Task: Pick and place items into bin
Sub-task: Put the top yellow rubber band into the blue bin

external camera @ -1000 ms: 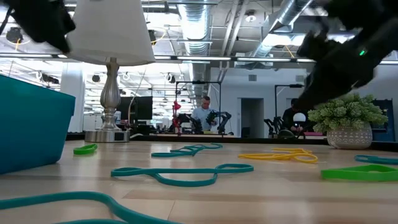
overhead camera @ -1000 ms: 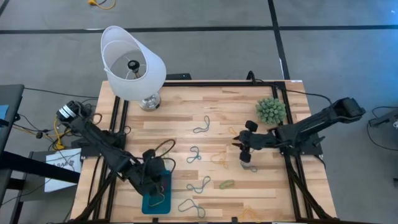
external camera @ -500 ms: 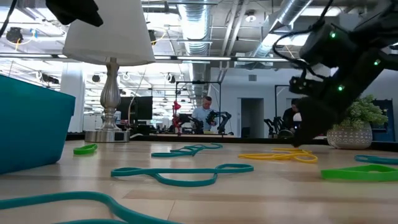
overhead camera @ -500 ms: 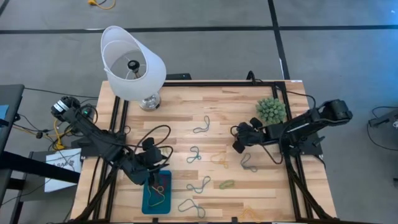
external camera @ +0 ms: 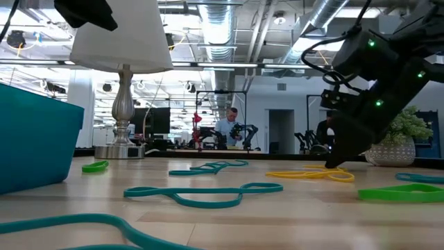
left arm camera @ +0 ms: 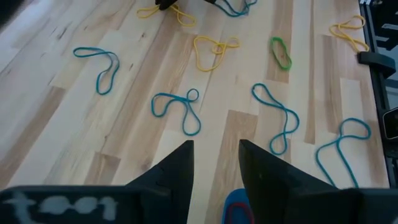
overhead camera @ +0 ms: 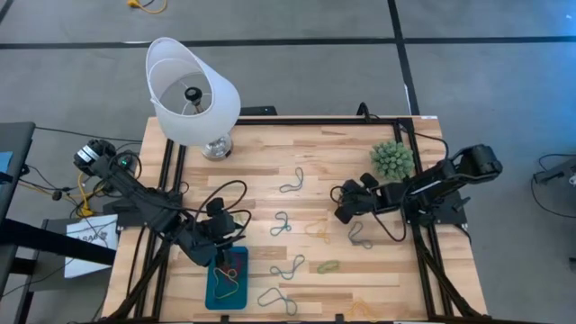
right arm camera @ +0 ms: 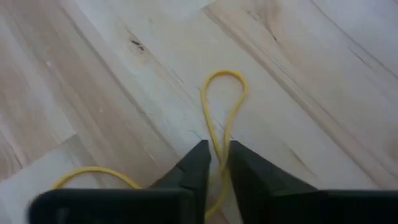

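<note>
High view: my right gripper (overhead camera: 342,209) is sitting low over the wood just beside the yellow band (right arm camera: 222,118), having come down over the last second near the blue band (overhead camera: 359,237), which is still lying flat where it was. My right wrist view is showing my two fingers (right arm camera: 194,167) nearly together with a strand of that yellow band running into the narrow gap; I cannot tell whether they are pinching it, since the strand is hidden where it passes between them. My left gripper (overhead camera: 219,241) is hanging at the far edge of the teal bin (overhead camera: 211,294), a little farther back from it than a second ago, fingers (left arm camera: 175,167) parted and holding nothing. The bin is sitting near the table's front edge on my left, with a red and a yellow band (overhead camera: 232,272) inside it; my arm is covering part of its rim. In the low view the bin's wall (external camera: 35,142) is cut off at the side. Other bands are lying scattered across the wood, among them a green one (overhead camera: 327,267) and a teal one (overhead camera: 292,184).
</note>
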